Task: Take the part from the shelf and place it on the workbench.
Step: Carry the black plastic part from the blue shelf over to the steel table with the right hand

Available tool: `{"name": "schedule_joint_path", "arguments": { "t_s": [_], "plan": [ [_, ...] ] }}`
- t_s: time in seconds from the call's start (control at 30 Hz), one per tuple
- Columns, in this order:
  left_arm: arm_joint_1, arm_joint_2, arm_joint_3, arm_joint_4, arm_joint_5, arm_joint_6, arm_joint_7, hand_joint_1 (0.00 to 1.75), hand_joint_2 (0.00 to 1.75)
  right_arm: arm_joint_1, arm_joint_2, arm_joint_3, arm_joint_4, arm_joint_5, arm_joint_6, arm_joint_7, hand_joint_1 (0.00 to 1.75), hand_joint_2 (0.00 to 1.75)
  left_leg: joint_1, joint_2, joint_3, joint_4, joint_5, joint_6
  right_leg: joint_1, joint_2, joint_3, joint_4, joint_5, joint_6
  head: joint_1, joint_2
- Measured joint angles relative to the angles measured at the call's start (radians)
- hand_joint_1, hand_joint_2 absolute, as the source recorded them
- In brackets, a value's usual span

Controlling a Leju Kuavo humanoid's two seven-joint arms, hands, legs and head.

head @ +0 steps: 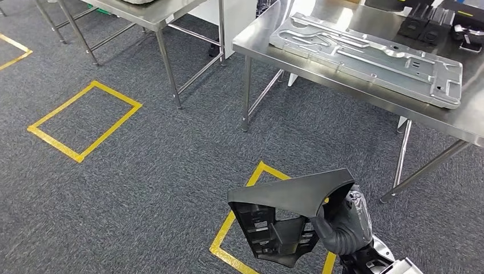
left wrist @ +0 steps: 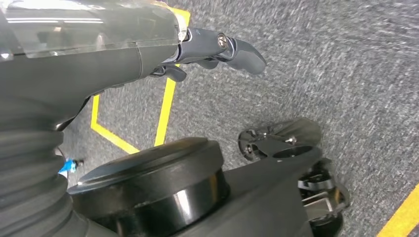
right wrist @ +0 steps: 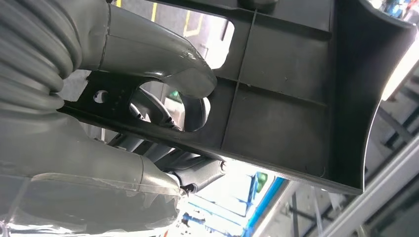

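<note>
The right hand [head: 341, 224] comes up from the 5 o'clock corner of the head view and grips a black plastic part [head: 288, 214], a moulded panel with a smooth curved top flange and a ribbed, slotted underside. The part sits at 9 o'clock of the hand, carried in the air above the grey carpet [head: 171, 171], over a yellow tape square [head: 237, 217] marked on the floor. The dark fingers wrap the part's right edge. In the right wrist view the thick grey thumb [right wrist: 163, 64] presses on one face of the part [right wrist: 281, 89] while a darker finger [right wrist: 195, 111] hooks through an opening in it, so the hand is closed firmly on the part.

At 1 o'clock from the part stands a stainless steel workbench [head: 297, 54], well apart from it. On the bench lies a large stamped metal plate [head: 371, 57], and black moulded pieces [head: 425, 23] lie at its far edge towards 2 o'clock. A second steel table [head: 154, 17] stands at 11 o'clock, and another yellow tape square [head: 85, 120] lies at 9 o'clock on the carpet.

In the left wrist view the left hand [left wrist: 217, 52] hangs over the carpet with nothing in it, its dark fingers open and pointing forward.
</note>
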Motion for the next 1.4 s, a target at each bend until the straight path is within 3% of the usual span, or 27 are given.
{"name": "schedule_joint_path", "arguments": {
  "t_s": [0.03,0.13,0.2,0.27,0.3,0.33,0.37,0.4,0.47,0.53,0.6,0.63,0.7,0.77,0.8,0.83,0.87,0.9,0.97,1.03,1.13,1.2,1.27,1.3,1.33,1.37,1.4],
  "plan": [
    [-0.001,0.0,0.0,0.0,0.001,0.0,0.001,0.0,1.75,-0.002,0.0,0.0,0.001,-0.002,0.0,-0.002,1.75,1.75,-0.001,0.008,0.003,-0.001,-0.003,-0.005,0.004,-0.001,0.002,-0.007,-0.005,-0.005,0.0,0.0],
    [-0.004,-0.001,0.001,0.0,0.003,0.001,0.004,0.0,1.75,-0.005,-0.004,0.0,0.002,-0.004,0.001,-0.006,1.75,1.75,-0.002,0.029,0.019,-0.006,-0.013,-0.021,0.001,0.031,0.005,-0.015,-0.002,-0.018,0.0,0.0],
    [-0.006,-0.002,0.001,0.0,0.003,0.002,0.005,0.0,1.75,-0.01,-0.005,-0.001,0.002,-0.007,0.003,-0.007,1.75,1.75,0.0,0.001,0.002,0.048,-0.051,-0.03,-0.007,0.053,0.015,-0.027,0.002,-0.026,0.0,0.0],
    [-0.005,-0.002,0.002,0.0,0.004,0.002,0.005,0.0,1.75,-0.017,-0.005,-0.001,0.005,-0.012,0.009,-0.007,1.75,1.75,0.003,-0.045,-0.065,0.181,-0.108,-0.035,-0.007,0.076,0.017,-0.029,0.003,-0.031,-0.001,0.0],
    [-0.004,-0.002,0.003,0.0,0.005,0.002,0.005,0.0,1.75,-0.019,-0.006,-0.002,0.007,-0.015,0.012,-0.006,1.75,1.75,0.004,-0.059,-0.099,0.24,-0.124,-0.035,-0.006,0.088,0.017,-0.027,0.003,-0.033,-0.001,0.0],
    [-0.005,-0.002,0.003,0.0,0.006,0.003,0.005,0.0,1.75,-0.02,-0.006,-0.002,0.009,-0.017,0.015,-0.006,1.75,1.75,0.004,-0.066,-0.119,0.268,-0.12,-0.034,-0.005,0.101,0.018,-0.026,0.002,-0.034,-0.001,0.0],
    [-0.005,-0.002,0.004,0.0,0.006,0.003,0.005,0.0,1.75,-0.02,-0.006,-0.002,0.01,-0.019,0.017,-0.005,1.75,1.75,0.003,-0.073,-0.121,0.256,-0.096,-0.031,-0.004,0.115,0.019,-0.025,0.001,-0.034,-0.001,0.0],
    [-0.006,-0.002,0.004,0.0,0.006,0.004,0.005,0.0,1.75,-0.02,-0.006,-0.002,0.011,-0.02,0.017,-0.005,1.75,1.75,0.003,-0.082,-0.105,0.206,-0.056,-0.027,-0.003,0.129,0.021,-0.022,-0.001,-0.033,-0.001,0.0],
    [-0.003,-0.002,0.004,0.0,0.006,0.006,0.007,0.0,1.75,-0.02,-0.006,-0.002,0.012,-0.021,0.018,-0.005,1.75,1.75,0.005,-0.126,-0.058,0.078,0.01,-0.015,-0.003,0.156,0.021,-0.017,-0.005,-0.029,-0.001,0.0],
    [-0.001,-0.001,0.005,0.0,0.006,0.007,0.007,0.0,1.75,-0.021,-0.006,-0.002,0.012,-0.022,0.017,-0.005,1.75,1.75,0.003,-0.157,-0.035,0.017,0.025,-0.008,-0.007,0.18,0.013,-0.012,-0.005,-0.018,-0.001,0.0],
    [-0.001,-0.003,0.005,0.0,0.006,0.008,0.006,0.0,1.75,-0.018,-0.007,-0.002,0.012,-0.023,0.017,-0.005,1.75,1.75,0.002,-0.143,-0.032,0.008,0.025,-0.001,-0.011,0.2,0.006,-0.013,-0.001,-0.003,-0.001,0.0],
    [-0.002,-0.003,0.005,0.0,0.006,0.008,0.006,0.0,1.75,-0.015,-0.007,-0.003,0.012,-0.023,0.017,-0.006,1.75,1.75,0.003,-0.132,-0.03,0.003,0.028,0.005,-0.01,0.191,0.002,-0.008,-0.005,0.003,-0.001,0.0],
    [-0.003,-0.006,0.005,-0.001,0.006,0.008,0.005,0.0,1.75,-0.012,-0.009,-0.006,0.011,-0.025,0.016,-0.008,1.75,1.75,0.009,-0.107,-0.026,-0.008,0.033,0.017,-0.007,0.137,-0.027,0.051,-0.041,0.012,-0.001,0.0],
    [0.0,-0.006,0.006,-0.001,0.007,0.008,0.004,0.0,1.75,-0.012,-0.009,-0.006,0.012,-0.027,0.017,-0.009,1.75,1.75,0.006,-0.08,-0.025,-0.009,0.031,0.022,-0.01,0.083,-0.095,0.186,-0.106,0.02,-0.001,0.0],
    [0.002,-0.006,0.006,-0.001,0.007,0.008,0.004,0.0,1.75,-0.011,-0.009,-0.006,0.012,-0.027,0.018,-0.009,1.75,1.75,0.005,-0.065,-0.025,-0.009,0.029,0.023,-0.012,0.073,-0.128,0.248,-0.128,0.024,-0.001,0.0],
    [0.003,-0.006,0.006,-0.001,0.006,0.007,0.004,0.0,1.75,-0.011,-0.009,-0.006,0.012,-0.026,0.018,-0.009,1.75,1.75,0.004,-0.052,-0.024,-0.008,0.027,0.022,-0.015,0.069,-0.145,0.278,-0.13,0.027,-0.001,0.0],
    [0.003,-0.006,0.006,-0.001,0.006,0.006,0.004,0.0,1.75,-0.011,-0.009,-0.007,0.012,-0.024,0.018,-0.008,1.75,1.75,0.004,-0.039,-0.022,-0.008,0.025,0.021,-0.017,0.065,-0.14,0.267,-0.112,0.029,-0.001,0.0],
    [0.002,-0.006,0.006,-0.001,0.005,0.005,0.004,0.0,1.75,-0.011,-0.009,-0.007,0.012,-0.023,0.018,-0.008,1.75,1.75,0.004,-0.027,-0.018,-0.008,0.021,0.019,-0.018,0.058,-0.114,0.216,-0.079,0.029,-0.001,0.0],
    [0.001,-0.007,0.006,-0.001,0.005,0.002,0.005,0.0,1.75,-0.011,-0.009,-0.007,0.012,-0.021,0.018,-0.008,1.75,1.75,0.0,-0.007,-0.009,-0.006,0.013,0.011,-0.014,0.02,-0.034,0.07,-0.016,0.022,-0.001,0.0],
    [0.0,-0.008,0.006,-0.001,0.005,0.002,0.006,0.0,1.75,-0.011,-0.009,-0.008,0.012,-0.02,0.018,-0.008,1.75,1.75,-0.005,0.01,-0.001,-0.004,0.005,0.001,-0.007,-0.004,0.005,-0.007,0.002,0.01,-0.001,0.0],
    [-0.003,-0.009,0.006,-0.001,0.005,0.002,0.006,0.0,1.75,-0.01,-0.01,-0.009,0.011,-0.02,0.018,-0.007,1.75,1.75,-0.005,0.027,0.009,-0.004,-0.006,-0.015,-0.006,0.025,0.006,-0.017,0.002,-0.006,-0.001,0.0],
    [-0.004,-0.009,0.006,-0.001,0.005,0.003,0.005,0.0,1.75,-0.012,-0.011,-0.009,0.011,-0.02,0.019,-0.007,1.75,1.75,-0.001,-0.012,-0.009,0.048,-0.042,-0.025,-0.011,0.046,0.011,-0.024,0.006,-0.018,-0.001,0.0],
    [-0.002,-0.009,0.007,-0.001,0.005,0.004,0.001,0.0,1.75,-0.015,-0.011,-0.009,0.012,-0.02,0.019,-0.007,1.75,1.75,0.002,-0.062,-0.072,0.179,-0.108,-0.03,-0.012,0.064,0.012,-0.026,0.007,-0.027,-0.001,0.0],
    [-0.002,-0.009,0.007,-0.001,0.006,0.005,-0.001,0.0,1.75,-0.016,-0.011,-0.009,0.012,-0.018,0.018,-0.008,1.75,1.75,0.003,-0.071,-0.108,0.247,-0.132,-0.032,-0.012,0.073,0.011,-0.025,0.006,-0.029,-0.001,0.0],
    [-0.003,-0.009,0.007,-0.001,0.006,0.006,-0.003,0.0,1.75,-0.015,-0.011,-0.009,0.012,-0.015,0.016,-0.009,1.75,1.75,0.003,-0.074,-0.133,0.29,-0.139,-0.032,-0.011,0.081,0.012,-0.024,0.005,-0.03,-0.001,0.0],
    [-0.004,-0.009,0.008,-0.001,0.006,0.007,-0.005,0.0,1.75,-0.015,-0.011,-0.01,0.012,-0.01,0.015,-0.009,1.75,1.75,0.003,-0.075,-0.14,0.294,-0.124,-0.032,-0.011,0.089,0.013,-0.022,0.004,-0.03,-0.001,0.0],
    [-0.006,-0.009,0.008,-0.001,0.006,0.008,-0.005,0.0,1.75,-0.015,-0.011,-0.01,0.012,-0.006,0.013,-0.01,1.75,1.75,0.003,-0.075,-0.128,0.257,-0.09,-0.03,-0.011,0.097,0.015,-0.02,0.002,-0.028,-0.001,0.0]
  ]
}}
